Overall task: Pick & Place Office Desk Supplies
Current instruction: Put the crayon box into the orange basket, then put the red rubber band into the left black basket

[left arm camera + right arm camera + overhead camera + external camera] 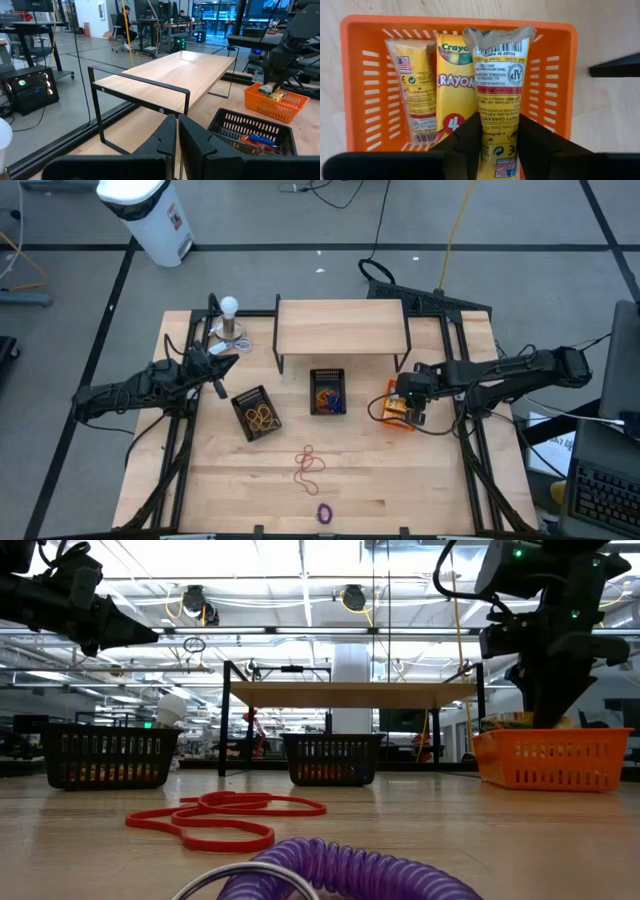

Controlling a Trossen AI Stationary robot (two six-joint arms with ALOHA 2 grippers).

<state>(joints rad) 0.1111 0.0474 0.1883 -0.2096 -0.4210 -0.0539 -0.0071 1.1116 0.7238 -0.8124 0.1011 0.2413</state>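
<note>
Yellow crayon packet pinched between right hand's narrowly parted fingers over orange bin; left hand closed, empty.

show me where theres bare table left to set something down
Free: the wood along both side edges beside the red rubber bands, and the shelf top. Crowded: the row of left mesh bin, middle mesh bin and orange bin, where the right gripper holds a crayon packet.

three yellow crayon packets, two black mesh bins, one orange bin
</note>
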